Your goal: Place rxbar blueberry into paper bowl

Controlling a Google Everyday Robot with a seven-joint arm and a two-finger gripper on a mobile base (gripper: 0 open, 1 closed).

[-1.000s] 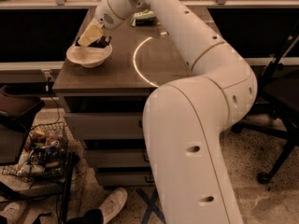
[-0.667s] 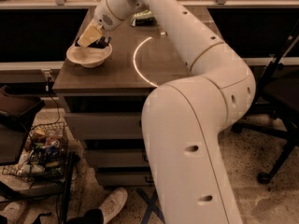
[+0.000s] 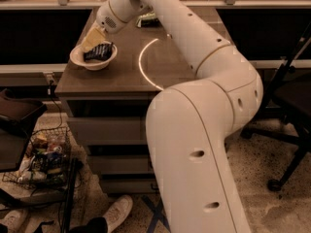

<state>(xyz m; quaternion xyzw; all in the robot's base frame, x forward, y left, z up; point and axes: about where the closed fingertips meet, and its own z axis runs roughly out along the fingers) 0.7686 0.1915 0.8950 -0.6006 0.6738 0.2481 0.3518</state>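
While your gripper (image 3: 95, 37) hangs over the paper bowl (image 3: 77, 60), rxbar blueberry (image 3: 99, 51) sits inside; released, not gripped. Light, slick wrapper: pinch across its narrow width.

Arm (image 3: 194, 47) reaches forward and left, elbow bent; gripper (image 3: 92, 38) at its far end, tilted downward.

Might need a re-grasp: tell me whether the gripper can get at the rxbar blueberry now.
Probably yes: the gripper hangs right over the paper bowl, where the rxbar blueberry lies uncovered, nothing between them.
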